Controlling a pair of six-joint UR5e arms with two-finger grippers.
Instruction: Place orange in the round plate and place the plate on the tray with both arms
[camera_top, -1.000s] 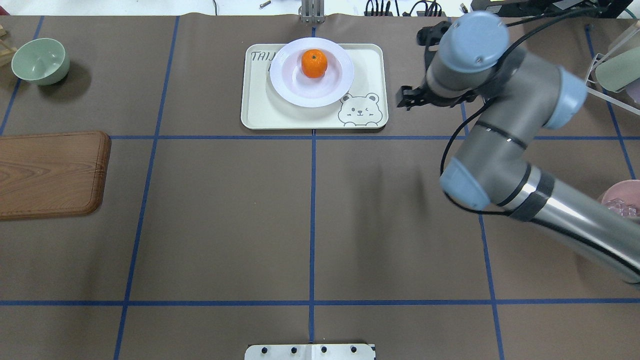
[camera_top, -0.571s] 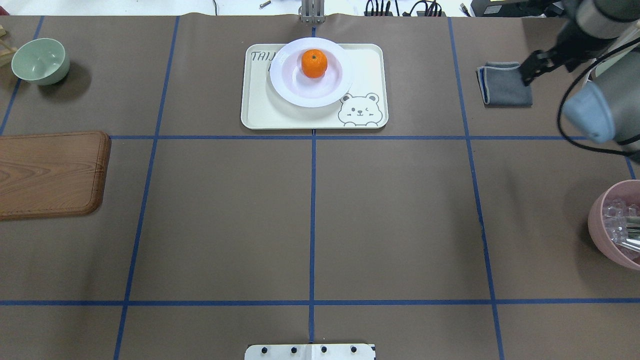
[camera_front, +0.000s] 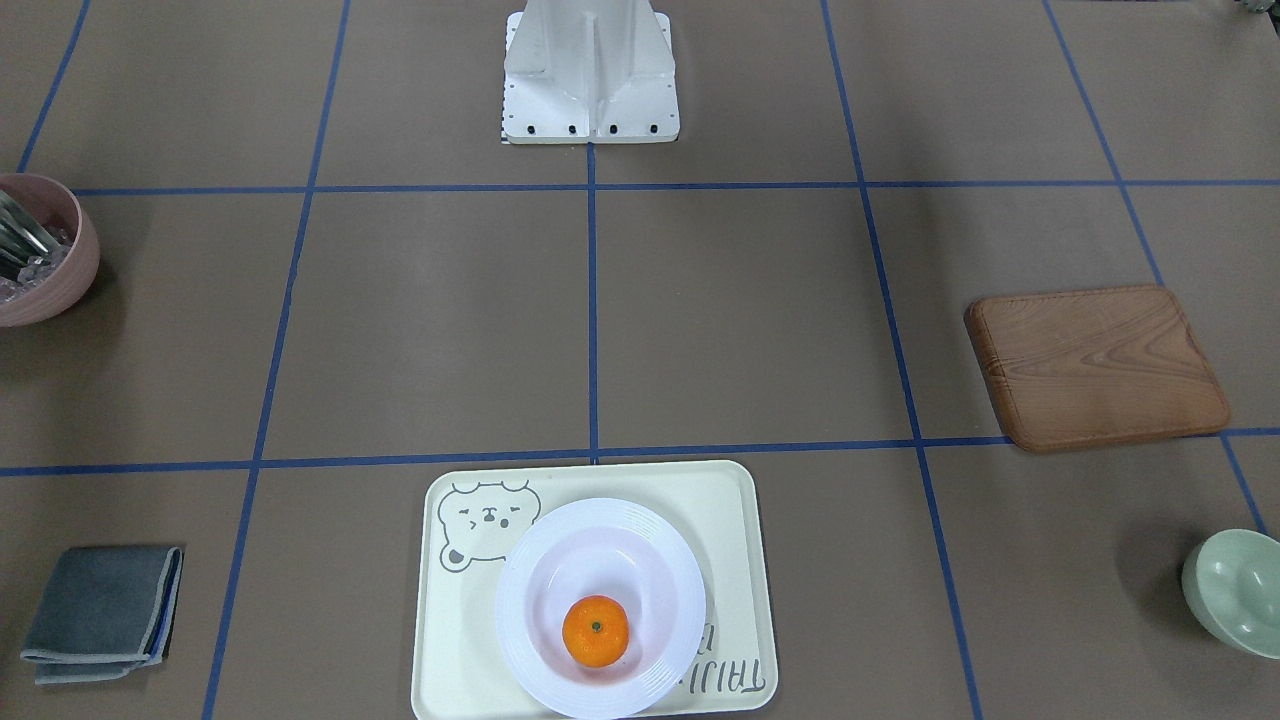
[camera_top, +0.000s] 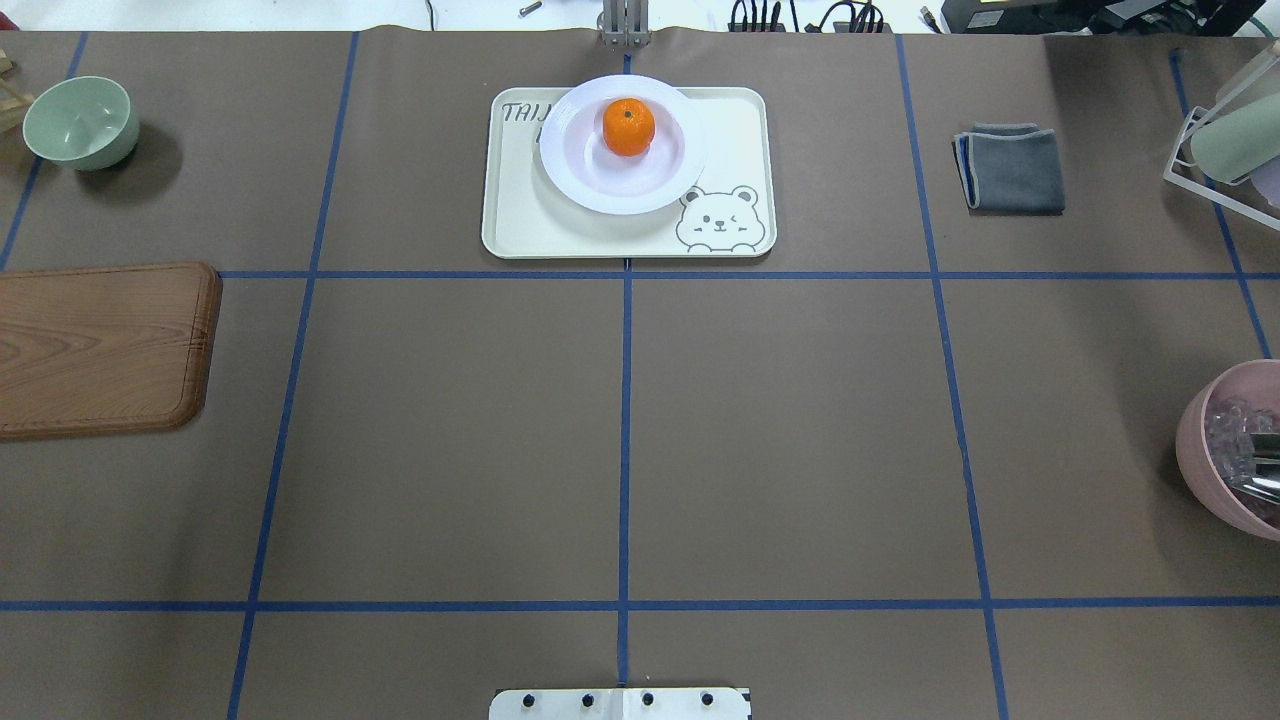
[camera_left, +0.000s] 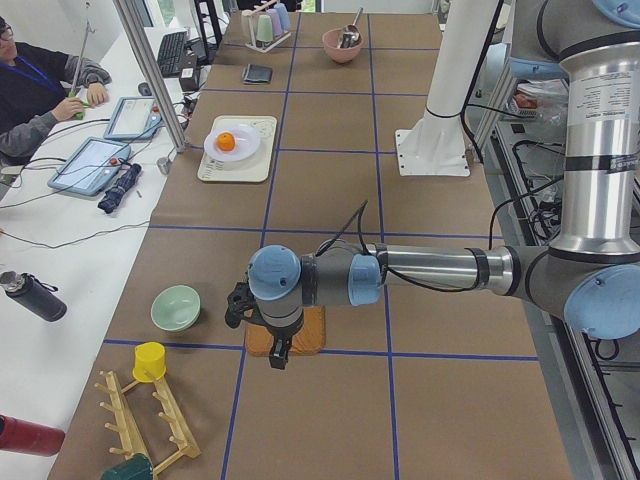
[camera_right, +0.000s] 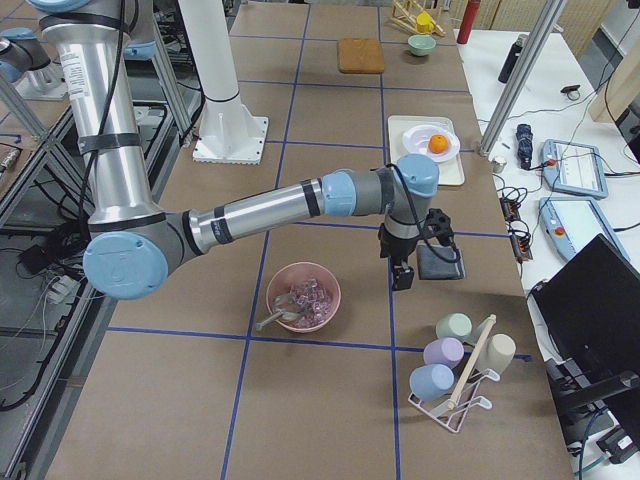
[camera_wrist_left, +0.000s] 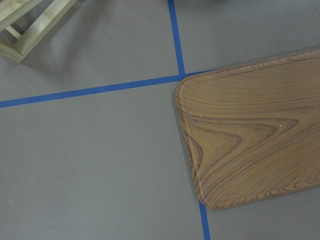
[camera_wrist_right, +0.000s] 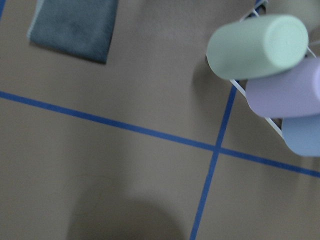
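The orange (camera_top: 629, 127) lies in the middle of the white round plate (camera_top: 574, 172), which rests on the far part of the cream tray (camera_top: 520, 232). From the front, the orange (camera_front: 596, 630) is in the plate (camera_front: 522, 620), which overlaps the tray's (camera_front: 722, 500) near edge. Neither arm appears in the overhead or front views. My left gripper (camera_left: 279, 358) hangs over the wooden board at the table's left end. Far from the tray, my right gripper (camera_right: 402, 276) hovers beside the grey cloth. Both are open.
A wooden board (camera_top: 100, 345) and a green bowl (camera_top: 80, 120) are on the left. On the right are a grey cloth (camera_top: 1010, 170), a cup rack (camera_top: 1225, 150) and a pink bowl (camera_top: 1230, 460) with utensils. A person (camera_left: 30, 90) sits beyond the table's far edge.
My right arm has swung away to the right and left the overhead view, uncovering the grey cloth. Orange, plate and tray have not moved.
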